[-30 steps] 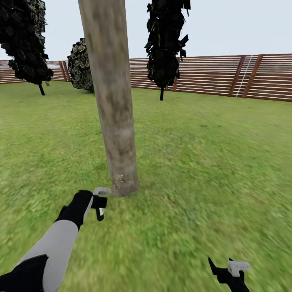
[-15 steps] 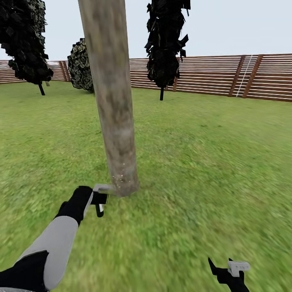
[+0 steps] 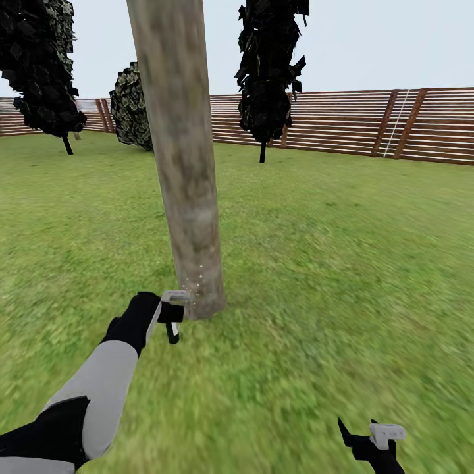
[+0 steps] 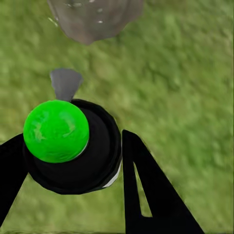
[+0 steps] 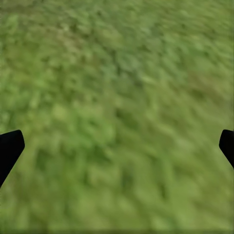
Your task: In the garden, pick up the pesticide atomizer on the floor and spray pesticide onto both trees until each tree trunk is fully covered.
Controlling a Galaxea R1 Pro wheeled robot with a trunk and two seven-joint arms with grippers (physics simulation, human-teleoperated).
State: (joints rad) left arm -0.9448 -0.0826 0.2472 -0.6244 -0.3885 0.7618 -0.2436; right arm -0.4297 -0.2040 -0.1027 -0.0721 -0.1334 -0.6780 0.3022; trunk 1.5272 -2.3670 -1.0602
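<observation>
A thick tree trunk (image 3: pixel 187 197) of mottled grey-tan bark rises from the garden lawn (image 3: pixel 316 263) just ahead. The second thick-trunked tree is out of view. Low beside the trunk's foot, my left gripper (image 3: pixel 172 317) is shut on the pesticide atomizer (image 4: pixel 73 151), a black bottle with a bright green cap. Its grey nozzle (image 4: pixel 65 83) points at the trunk base (image 4: pixel 92 17). A few pale pesticide specks (image 3: pixel 196 282) dot the lowest bark. My right gripper (image 3: pixel 372 442) hangs open over bare grass at the near right, its fingertips (image 5: pixel 9 148) wide apart.
A brown slat fence (image 3: pixel 408 125) closes the far side of the lawn. Two thin-stemmed dark columnar trees (image 3: pixel 270 72) (image 3: pixel 43 66) and a dark bush (image 3: pixel 131 108) stand near it. Open grass stretches to the right of the trunk.
My left arm has pushed forward and slightly right, bringing the atomizer closer to the trunk's foot. The right arm has stayed still.
</observation>
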